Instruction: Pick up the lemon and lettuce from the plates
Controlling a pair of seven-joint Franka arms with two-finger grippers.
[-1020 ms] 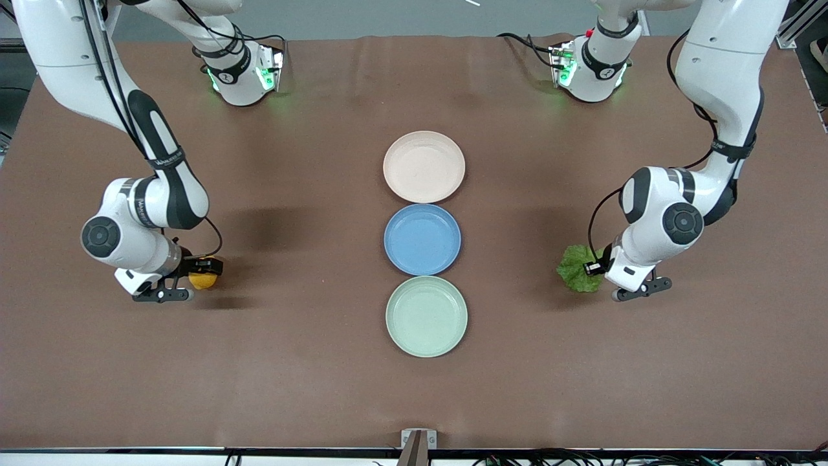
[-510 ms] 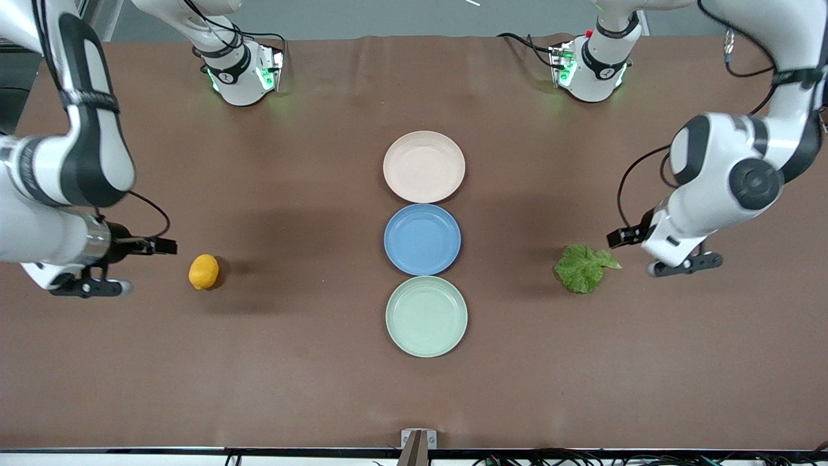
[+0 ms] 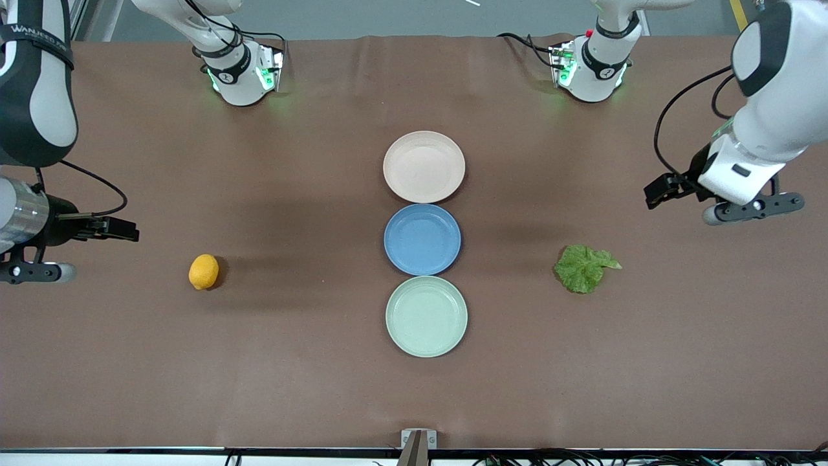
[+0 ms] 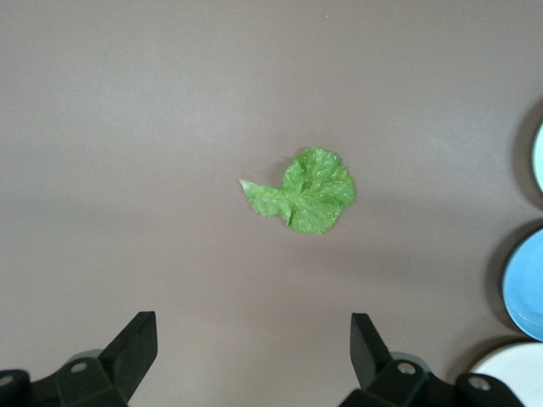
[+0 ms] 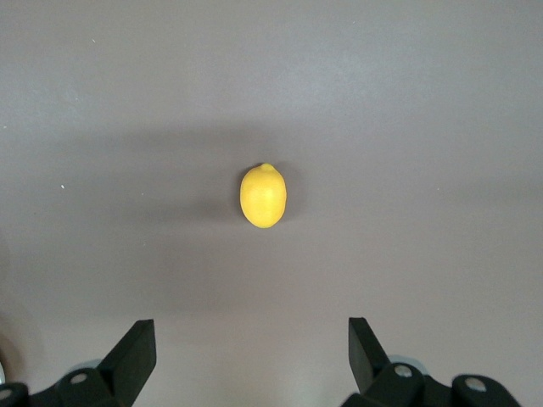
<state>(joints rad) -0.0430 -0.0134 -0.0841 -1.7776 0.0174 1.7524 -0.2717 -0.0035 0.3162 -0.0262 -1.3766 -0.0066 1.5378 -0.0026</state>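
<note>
We find the lemon [image 3: 204, 272] and lettuce [image 3: 584, 267] lying on the table [image 3: 291, 388], off the plates [image 3: 424, 166]. The left gripper [image 4: 254, 356] and the right gripper [image 5: 252, 356] hang above them, jaws released, grasping nothing.

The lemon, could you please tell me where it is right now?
The lemon lies on the bare table toward the right arm's end, level with the gap between the blue plate and green plate.
</note>
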